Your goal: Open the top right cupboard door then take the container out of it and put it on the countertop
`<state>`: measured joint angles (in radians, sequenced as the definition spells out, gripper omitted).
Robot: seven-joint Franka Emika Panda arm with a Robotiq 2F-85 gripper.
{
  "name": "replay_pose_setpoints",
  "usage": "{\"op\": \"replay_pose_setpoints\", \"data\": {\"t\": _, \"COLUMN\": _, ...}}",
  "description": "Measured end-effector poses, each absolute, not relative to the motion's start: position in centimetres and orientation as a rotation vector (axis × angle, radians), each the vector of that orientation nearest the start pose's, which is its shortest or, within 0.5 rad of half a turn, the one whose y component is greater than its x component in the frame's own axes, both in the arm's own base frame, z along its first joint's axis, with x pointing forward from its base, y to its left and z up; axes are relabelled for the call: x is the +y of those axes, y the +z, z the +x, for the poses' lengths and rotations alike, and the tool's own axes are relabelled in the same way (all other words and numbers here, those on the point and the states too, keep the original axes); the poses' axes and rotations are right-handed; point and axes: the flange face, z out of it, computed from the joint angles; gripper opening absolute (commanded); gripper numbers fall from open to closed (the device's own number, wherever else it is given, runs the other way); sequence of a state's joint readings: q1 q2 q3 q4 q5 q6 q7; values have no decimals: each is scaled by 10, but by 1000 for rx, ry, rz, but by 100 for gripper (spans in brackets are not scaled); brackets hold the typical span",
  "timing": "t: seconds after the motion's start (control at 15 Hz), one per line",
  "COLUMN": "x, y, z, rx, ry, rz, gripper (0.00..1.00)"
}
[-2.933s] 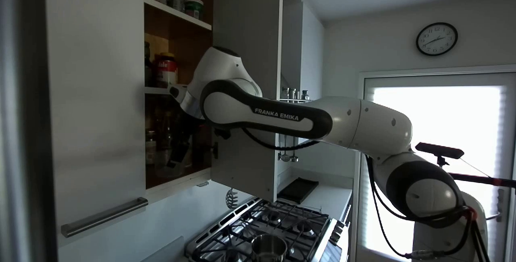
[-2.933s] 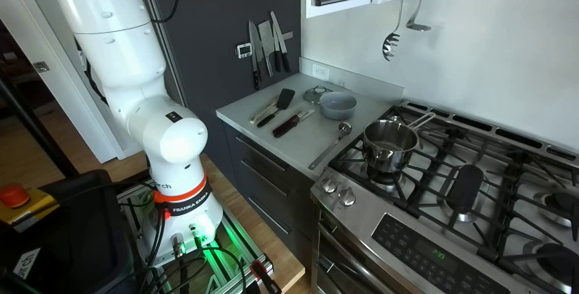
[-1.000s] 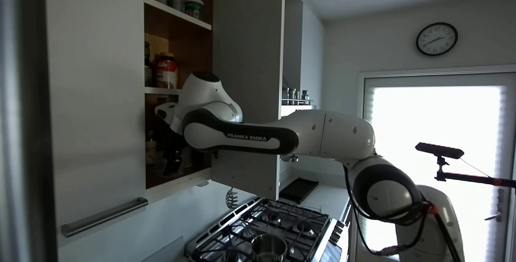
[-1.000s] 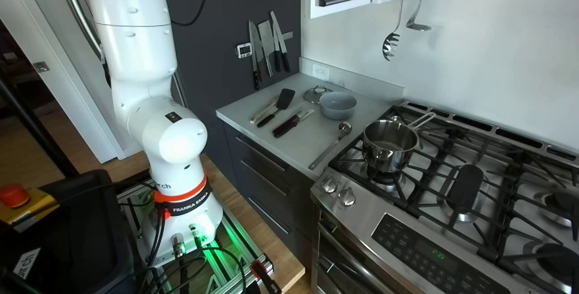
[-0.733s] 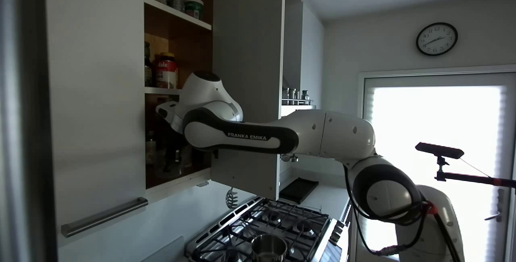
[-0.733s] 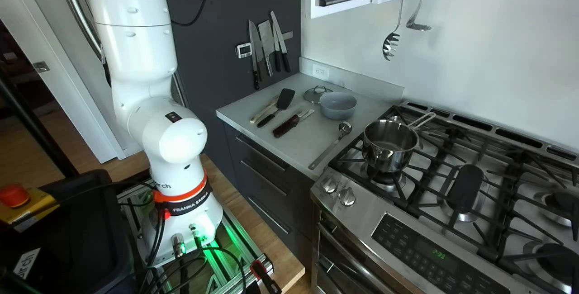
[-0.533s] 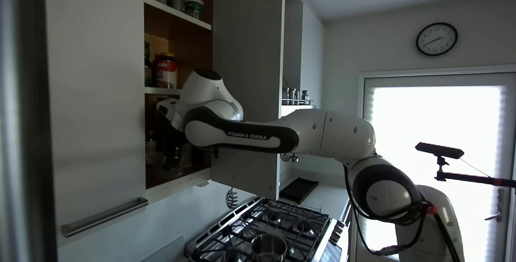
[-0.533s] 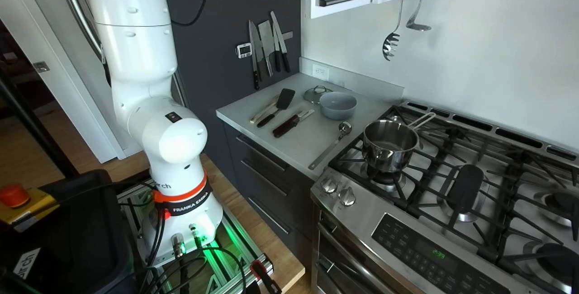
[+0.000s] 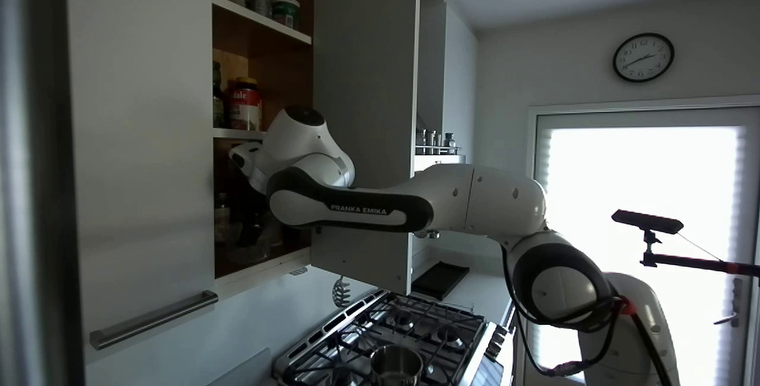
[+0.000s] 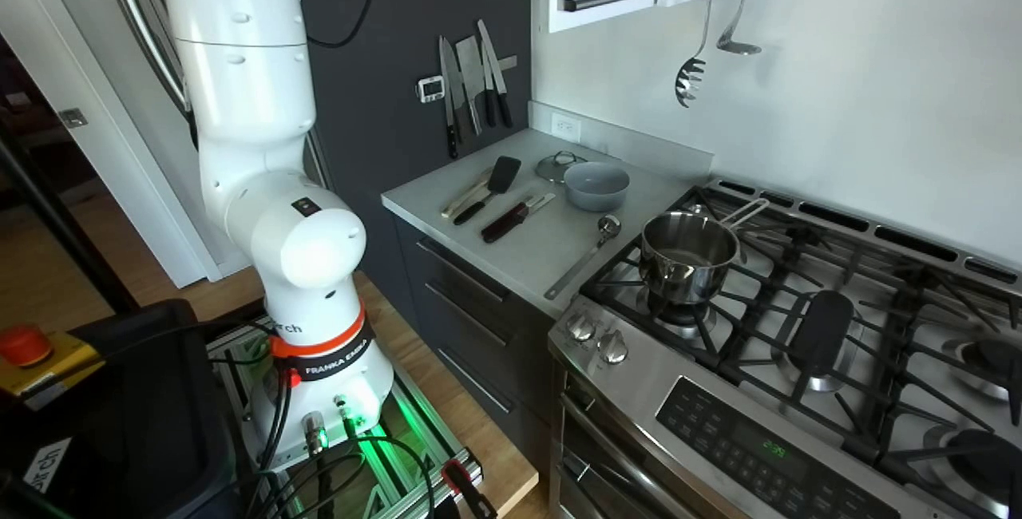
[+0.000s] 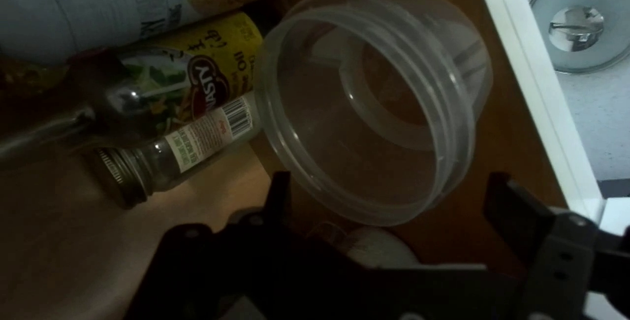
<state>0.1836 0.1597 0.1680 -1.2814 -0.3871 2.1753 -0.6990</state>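
1. The jaws stand wide apart in the wrist view, their tips on the near side of the container.
2. It is clear plastic and round-mouthed, just beyond the jaws and roughly between their two sides; whether it touches the left-hand tip, I cannot tell.
3. Ahead and left of the jaws, a yellow-labelled bottle sits right beside the container, with a metal-capped jar next to it.
4. To the jaws' right runs a pale board edge; past it, lower down, lies the surface with a glass lid.
5. In an exterior view the jaws are in deep shadow inside the cupboard, at the end of the robot arm; the top right cupboard door is swung open to their right.
6. Well below the jaws, a gas hob bears a steel pot.
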Motion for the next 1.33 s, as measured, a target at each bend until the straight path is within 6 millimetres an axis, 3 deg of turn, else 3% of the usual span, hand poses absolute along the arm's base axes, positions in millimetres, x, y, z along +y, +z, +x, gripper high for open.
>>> {"op": "replay_pose_setpoints", "data": {"t": 0.07, "x": 194, "y": 743, "z": 610, "rx": -1845, "ry": -1173, "rz": -2890, "gripper": 100}}
{"op": "replay_pose_setpoints", "data": {"t": 0.13, "x": 194, "y": 740, "z": 613, "rx": -1853, "ry": -1164, "rz": -2900, "gripper": 75}}
{"op": "replay_pose_setpoints", "data": {"t": 0.27, "x": 194, "y": 734, "z": 617, "rx": -1863, "ry": -1148, "rz": -2909, "gripper": 68}}
{"op": "replay_pose_setpoints", "data": {"t": 0.8, "x": 192, "y": 738, "z": 611, "rx": -1841, "ry": -1063, "rz": -2945, "gripper": 4}}
{"op": "replay_pose_setpoints", "data": {"t": 0.93, "x": 192, "y": 739, "z": 607, "rx": -1827, "ry": -1015, "rz": -2954, "gripper": 0}}
{"op": "replay_pose_setpoints", "data": {"t": 1.33, "x": 192, "y": 741, "z": 600, "rx": -1783, "ry": -970, "rz": -2940, "gripper": 0}}
